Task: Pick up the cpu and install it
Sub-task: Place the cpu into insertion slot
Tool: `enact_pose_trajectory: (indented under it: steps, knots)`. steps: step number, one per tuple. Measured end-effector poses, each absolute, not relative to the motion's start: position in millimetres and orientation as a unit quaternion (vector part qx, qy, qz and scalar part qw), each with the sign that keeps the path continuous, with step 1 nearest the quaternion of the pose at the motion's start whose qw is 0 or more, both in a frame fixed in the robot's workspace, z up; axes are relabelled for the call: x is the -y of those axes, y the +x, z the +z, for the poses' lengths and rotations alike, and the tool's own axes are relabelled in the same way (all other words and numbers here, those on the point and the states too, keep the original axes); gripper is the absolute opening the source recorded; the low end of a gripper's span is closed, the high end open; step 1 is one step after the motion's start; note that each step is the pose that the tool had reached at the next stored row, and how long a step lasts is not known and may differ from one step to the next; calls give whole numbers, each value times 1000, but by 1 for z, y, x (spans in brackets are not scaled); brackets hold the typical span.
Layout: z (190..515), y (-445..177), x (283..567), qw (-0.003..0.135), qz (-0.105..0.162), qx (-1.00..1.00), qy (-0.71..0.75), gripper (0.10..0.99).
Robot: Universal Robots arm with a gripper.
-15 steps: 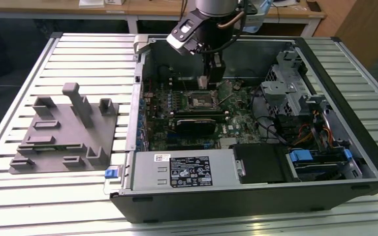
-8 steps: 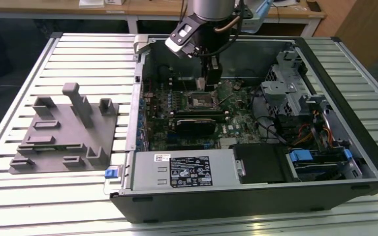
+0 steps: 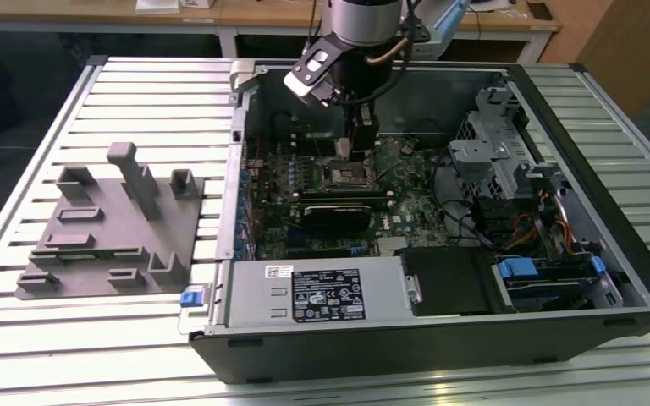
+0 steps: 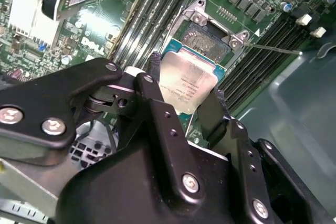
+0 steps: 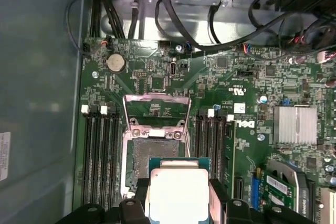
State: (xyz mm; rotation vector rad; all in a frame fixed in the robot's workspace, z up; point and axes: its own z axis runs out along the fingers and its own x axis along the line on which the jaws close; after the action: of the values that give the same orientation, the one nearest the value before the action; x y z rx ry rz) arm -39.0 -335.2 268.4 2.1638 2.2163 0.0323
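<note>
The cpu [image 4: 186,85] is a thin square chip with a shiny silver top and a green edge, and my gripper [image 4: 185,82] is shut on two of its opposite sides. It hangs tilted just above the open motherboard socket [image 4: 207,38], whose metal frame is swung up. In the first wrist view the cpu [image 5: 178,190] sits between the black fingers [image 5: 218,198], overlapping the near edge of the socket [image 5: 152,156]. In the exterior view my gripper [image 3: 348,150] reaches down into the computer case over the socket [image 3: 345,175].
The open computer case [image 3: 438,338] lies on a slatted table, with a power supply [image 3: 314,292] at the front and a drive cage [image 3: 494,161] and cables on the exterior view's right. Memory slots [image 5: 100,156] flank the socket. A grey fixture [image 3: 111,228] sits on the exterior view's left.
</note>
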Motion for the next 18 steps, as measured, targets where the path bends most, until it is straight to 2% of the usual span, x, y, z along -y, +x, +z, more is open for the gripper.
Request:
enact_pose_trajectory:
  steps: [18]
  knots:
    - [242, -39, 322, 18, 6, -714, 700, 533]
